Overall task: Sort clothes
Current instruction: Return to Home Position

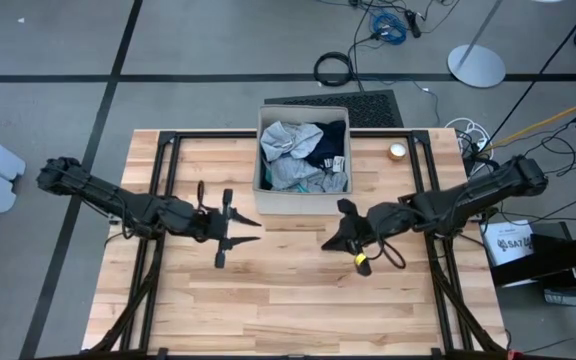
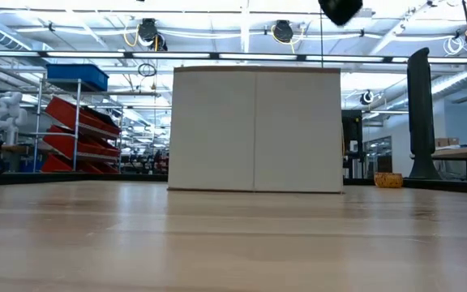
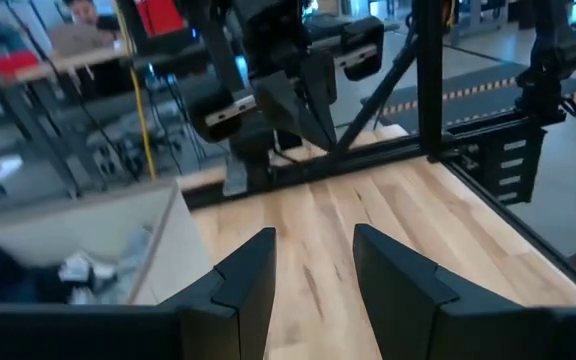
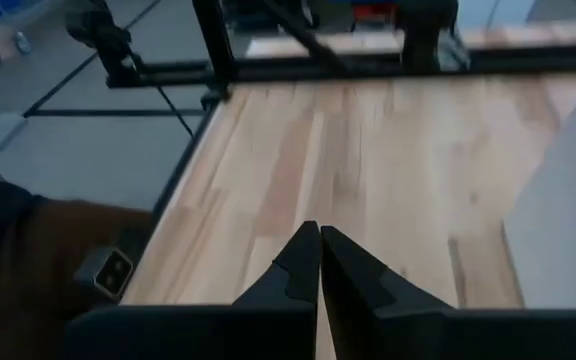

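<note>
The clothes (image 1: 303, 155) lie heaped inside the beige fabric box (image 1: 264, 195) at the table's far middle: a grey top (image 1: 286, 140), a navy piece (image 1: 331, 138) and a bit of turquoise (image 1: 340, 163). The left wrist view shows the box (image 3: 173, 250) with the clothes (image 3: 38, 275) in it. My left gripper (image 1: 251, 230) hovers open over bare wood, near and left of the box, holding nothing (image 3: 313, 270). My right gripper (image 1: 330, 242) hovers shut and empty, near and right of the box (image 4: 318, 240).
A small round roll (image 1: 397, 151) lies on the table right of the box. Black frame rails (image 1: 430, 190) run along the table's left and right sides. Bare wood (image 1: 288, 300) stretches from the box to the near edge. In the low view the box (image 2: 256, 130) stands mid-table.
</note>
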Robot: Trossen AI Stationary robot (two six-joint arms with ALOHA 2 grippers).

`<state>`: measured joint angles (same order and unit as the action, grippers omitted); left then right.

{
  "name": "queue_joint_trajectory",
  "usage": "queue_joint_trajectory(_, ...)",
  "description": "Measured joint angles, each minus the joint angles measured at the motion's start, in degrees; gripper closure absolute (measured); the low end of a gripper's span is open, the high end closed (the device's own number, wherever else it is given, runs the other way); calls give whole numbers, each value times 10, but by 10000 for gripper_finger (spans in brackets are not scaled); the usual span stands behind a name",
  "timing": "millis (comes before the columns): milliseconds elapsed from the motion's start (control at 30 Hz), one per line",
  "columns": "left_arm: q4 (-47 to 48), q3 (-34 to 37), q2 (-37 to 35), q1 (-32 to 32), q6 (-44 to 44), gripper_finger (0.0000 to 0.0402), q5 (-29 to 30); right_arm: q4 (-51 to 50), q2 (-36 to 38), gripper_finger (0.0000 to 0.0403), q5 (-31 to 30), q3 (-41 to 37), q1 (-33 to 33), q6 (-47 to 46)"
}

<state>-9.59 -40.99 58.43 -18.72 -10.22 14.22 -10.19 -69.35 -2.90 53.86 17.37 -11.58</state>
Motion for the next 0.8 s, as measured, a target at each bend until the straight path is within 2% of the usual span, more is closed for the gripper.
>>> queue_joint_trajectory(133,-16,0,0,0,-27,256,9,-13,0,403,0,37,0,43)
queue_joint_trajectory(400,-7,0,-48,0,-22,256,110,-85,5,403,-4,125,-13,123)
queue_joint_trajectory(800,163,0,-190,0,13,256,115,-139,87,403,-6,140,-47,155)
